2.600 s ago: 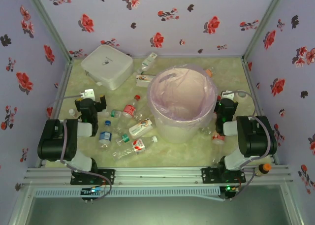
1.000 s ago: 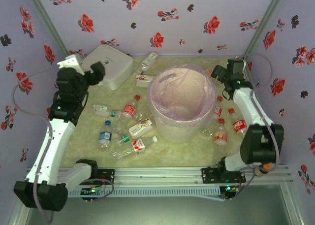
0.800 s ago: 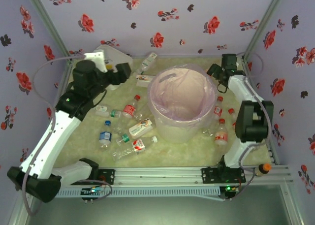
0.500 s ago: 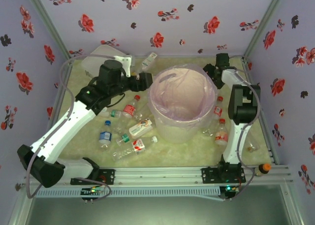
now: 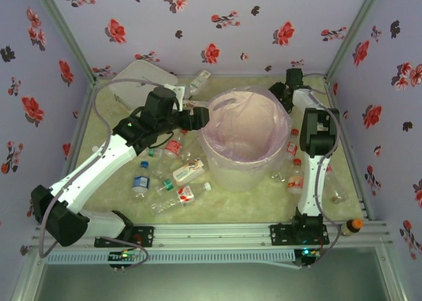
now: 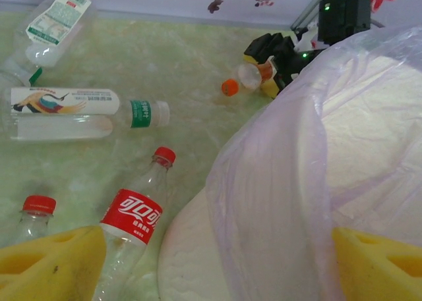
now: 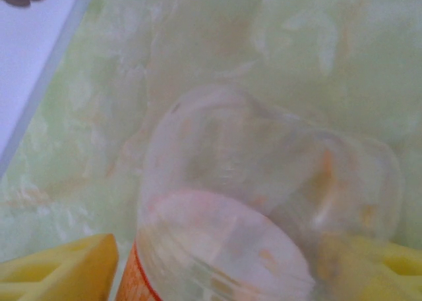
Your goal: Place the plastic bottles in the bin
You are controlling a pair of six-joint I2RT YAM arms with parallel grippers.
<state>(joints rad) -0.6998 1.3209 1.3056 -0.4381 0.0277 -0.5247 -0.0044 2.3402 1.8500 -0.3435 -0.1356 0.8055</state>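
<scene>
Both arms have reached far out from where they sat folded at the near edge a moment ago. Now the left gripper (image 5: pixel 200 116) hangs by the far left rim of the bin (image 5: pixel 237 176), and the right gripper (image 5: pixel 283 91) is down in the far right corner, behind the bin. The left gripper's yellow pads (image 6: pixel 53 265) are wide apart and hold nothing. The pink bag (image 6: pixel 277 182) and the bin's rim sit between them in the left wrist view. The right gripper has a clear bottle with an orange cap (image 6: pixel 247 77) between its pads. I cannot tell if they are squeezing it yet or just sitting at each side. This bottle lies on its side on the table (image 5: pixel 119 182), just past the bin's far rim. Its long way seems to run left to right, with the cap pointing left. To grab it well, the pads should close across the fat middle, not the round end, and squeeze gently, since it looks thin and could pop out. Then it should go up well above the rim before moving over the bin, so it does not catch the bag. Many more bottles (image 5: pixel 175 146) wait left of the bin, and other bottles (image 5: pixel 295 179) on its right.
</scene>
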